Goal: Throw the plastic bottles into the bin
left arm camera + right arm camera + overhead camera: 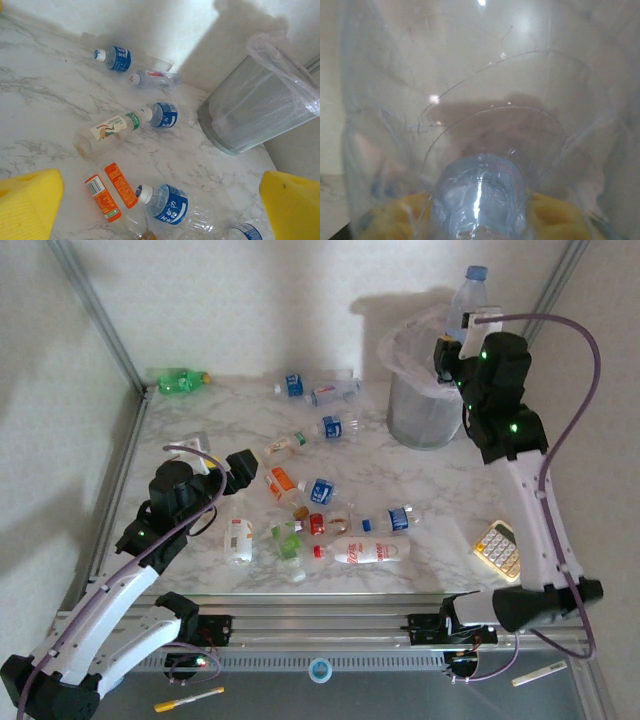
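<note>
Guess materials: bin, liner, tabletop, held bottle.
Bin: likely metal mesh, grey, matte; fine grid lets light through.
Liner: thin plastic film, translucent, crinkled and glossy.
Tabletop: marble look, white with grey veins, smooth; could be laminate or a printed sheet rather than stone.
Held bottle: clear thin plastic, glossy.

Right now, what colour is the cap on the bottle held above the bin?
Light blue cap on the clear bottle; clearest in the top external view.

Counting the things
About thirteen bottles [360, 552], one of them green. One bin [425, 418]. One calculator [497, 548]. Two pens [190, 700].
</note>
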Robot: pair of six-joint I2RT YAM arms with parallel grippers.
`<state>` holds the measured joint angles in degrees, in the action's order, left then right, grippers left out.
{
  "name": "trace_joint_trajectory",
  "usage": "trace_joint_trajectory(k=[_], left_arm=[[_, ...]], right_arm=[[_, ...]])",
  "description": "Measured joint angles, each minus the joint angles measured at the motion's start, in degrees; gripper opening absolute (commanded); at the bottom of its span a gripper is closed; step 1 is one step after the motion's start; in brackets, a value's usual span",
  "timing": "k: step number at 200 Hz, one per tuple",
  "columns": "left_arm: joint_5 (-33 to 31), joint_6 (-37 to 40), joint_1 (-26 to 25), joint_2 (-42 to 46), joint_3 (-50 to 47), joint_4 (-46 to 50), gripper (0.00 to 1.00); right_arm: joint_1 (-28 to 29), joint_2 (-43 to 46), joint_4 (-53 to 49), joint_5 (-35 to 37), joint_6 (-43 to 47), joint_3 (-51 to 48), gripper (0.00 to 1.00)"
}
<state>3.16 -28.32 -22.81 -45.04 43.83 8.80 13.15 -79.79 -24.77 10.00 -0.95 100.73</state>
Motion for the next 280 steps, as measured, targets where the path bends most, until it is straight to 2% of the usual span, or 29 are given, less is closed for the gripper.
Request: trace_joint_trajectory(k=[35,56,71,85,94,106,117,140,154,204,249,280], left_arm=[[0.0,-0.1,0.0,0.0,0.0,0.0,1.0],[0.0,-0.5,0.0,0.0,-0.2,-0.1,0.99],[0.0,-0.7,0.0,-0.1,-0.7,-0.3,1.0],[0.0,-1.1,0.0,-0.3,-1.0,-0.2,1.0],[0.0,-1.3,0.0,-0.5,-1.0,-0.2,0.99],[0.0,-1.5,0.0,-0.5,-1.2,-0.2,1.0],[0.0,-1.6,0.0,-0.5,-1.3,-0.2,1.0],[0.0,-1.6,0.0,-0.6,-1.3,-0.2,1.0],[0.0,-1.6,0.0,-1.1,-1.3,-0.3,0.99],[0.3,-1.5,0.0,-3.2,-1.3,-0.9,1.0],[0.3,-1.5,0.0,-3.5,-1.3,-1.3,1.0],[0.3,-1.5,0.0,-3.3,-1.3,-1.3,1.0]], right_arm=[[-5.4,-14.1,-6.3,-3.4,-2.6,12.5,0.33],[-8.9,-26.9,-11.3,-6.2,-4.9,25.9,0.46],[-11.0,-36.9,-16.1,-7.5,-6.3,37.4,0.67],[-12.4,-45.2,-20.8,-8.4,-7.2,46.6,0.73],[-13.0,-48.6,-23.5,-8.8,-7.8,49.6,0.76],[-13.4,-50.2,-26.6,-9.5,-7.9,49.6,0.9],[-13.5,-49.2,-27.6,-9.9,-8.5,46.4,0.99],[-13.1,-40.4,-25.4,-10.3,-7.9,32.7,0.99],[-13.1,-34.5,-25.3,-10.7,-7.9,27.7,0.99],[-18.6,-17.4,-24.5,-14.9,-10.9,23.6,0.99],[-22.1,-16.1,-27.1,-17.6,-12.9,24.1,0.99],[-25.0,-16.0,-28.1,-19.8,-14.5,18.3,0.99]])
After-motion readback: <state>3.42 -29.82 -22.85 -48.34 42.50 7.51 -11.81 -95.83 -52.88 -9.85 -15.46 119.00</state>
